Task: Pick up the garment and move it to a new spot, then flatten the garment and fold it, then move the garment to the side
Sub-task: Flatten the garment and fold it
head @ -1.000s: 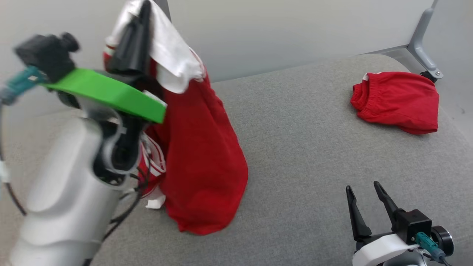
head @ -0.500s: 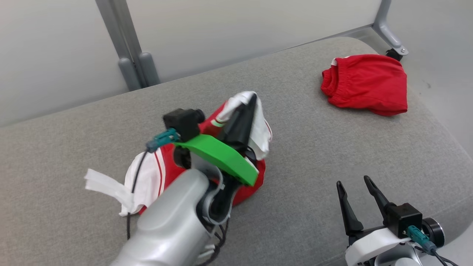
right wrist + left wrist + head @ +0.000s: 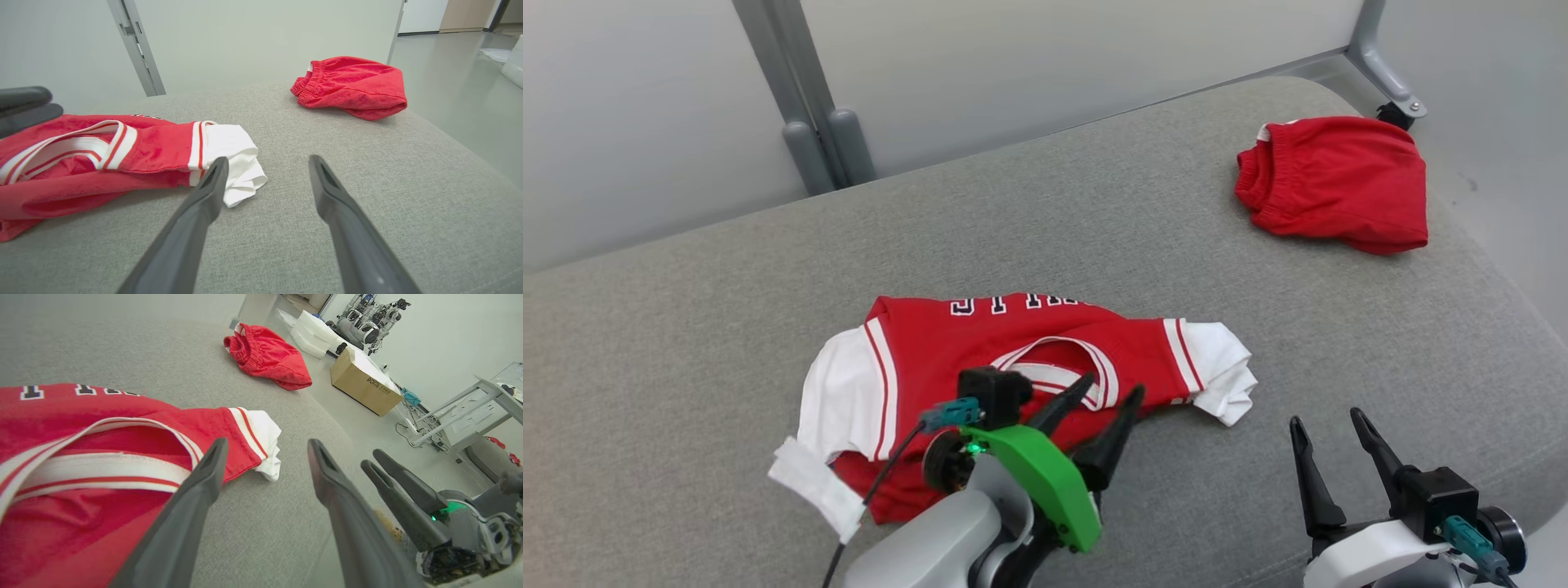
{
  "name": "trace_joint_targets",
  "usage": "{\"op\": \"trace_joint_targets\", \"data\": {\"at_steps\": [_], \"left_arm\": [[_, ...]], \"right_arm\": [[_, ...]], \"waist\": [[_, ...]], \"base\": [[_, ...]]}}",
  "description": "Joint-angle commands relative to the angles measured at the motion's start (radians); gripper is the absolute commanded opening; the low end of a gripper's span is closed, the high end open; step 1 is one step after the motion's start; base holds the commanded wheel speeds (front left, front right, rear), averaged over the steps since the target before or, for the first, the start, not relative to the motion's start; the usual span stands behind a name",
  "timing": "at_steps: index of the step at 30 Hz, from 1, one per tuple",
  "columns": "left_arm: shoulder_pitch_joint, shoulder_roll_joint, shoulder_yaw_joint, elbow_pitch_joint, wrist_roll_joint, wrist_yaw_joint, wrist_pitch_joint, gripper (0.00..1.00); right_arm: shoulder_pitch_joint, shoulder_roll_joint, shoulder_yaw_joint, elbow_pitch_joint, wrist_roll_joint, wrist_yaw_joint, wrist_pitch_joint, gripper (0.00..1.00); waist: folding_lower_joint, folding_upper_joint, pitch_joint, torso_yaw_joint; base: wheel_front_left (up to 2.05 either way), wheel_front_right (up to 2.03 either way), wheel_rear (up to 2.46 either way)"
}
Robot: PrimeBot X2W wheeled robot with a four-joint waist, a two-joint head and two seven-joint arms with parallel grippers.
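The garment [image 3: 931, 343] is a red jersey with white sleeves and a striped collar. It lies spread on the grey padded surface [image 3: 1094, 204], with its lettering toward the far side. My left gripper [image 3: 1112, 385] hovers open over the jersey's near edge by the collar and holds nothing. In the left wrist view its fingers [image 3: 266, 442] stand wide apart, with the garment [image 3: 102, 412] under the left one. My right gripper [image 3: 1324, 416] is open at the lower right, clear of the cloth. In the right wrist view its fingers [image 3: 267, 158] point past the garment's [image 3: 155, 151] white sleeve.
Red shorts [image 3: 1335, 184] lie bunched at the far right corner of the surface. Grey metal frame posts [image 3: 809, 122] rise behind the far edge. A cardboard box [image 3: 363, 381] stands on the floor beyond the right edge. Bare grey surface lies between jersey and shorts.
My left gripper lowered the hanging jersey onto the surface, then opened and let it go. The jersey now lies spread out. The right gripper stayed open in place. The head view shifted early on.
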Motion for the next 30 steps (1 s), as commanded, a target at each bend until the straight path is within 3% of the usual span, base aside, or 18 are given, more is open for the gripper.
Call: {"op": "trace_joint_targets", "data": {"at_steps": [1,11,15,23,30], "left_arm": [[0.019,0.028,0.006,-0.013,0.02,0.017,-0.015,1.0],[0.136,0.276,0.116,-0.122,0.081,0.195,-0.049,1.0],[0.172,0.347,0.171,-0.105,0.043,0.236,-0.039,1.0],[0.124,0.349,0.196,0.045,-0.005,0.22,0.022,1.0],[0.091,0.307,0.178,0.155,-0.014,0.159,0.055,1.0]], "right_arm": [[0.008,0.0,0.001,-0.006,-0.002,-0.001,0.0,1.0],[0.02,0.001,0.001,-0.014,0.0,-0.002,0.0,1.0],[0.015,0.001,0.003,-0.014,-0.001,-0.001,0.0,1.0],[-0.024,0.001,0.023,-0.012,0.003,-0.002,0.0,1.0],[-0.026,0.001,0.014,-0.009,0.001,-0.001,0.0,1.0]], "waist": [[0.0,0.0,-0.004,0.026],[0.0,0.0,-0.003,0.08],[0.0,0.0,0.01,0.092],[0.0,0.0,0.064,0.093],[0.0,0.0,0.081,0.082]], "base": [[0.0,0.0,0.0],[0.0,0.0,0.0],[0.0,0.0,0.0],[0.0,0.0,0.0],[0.0,0.0,0.0]]}}
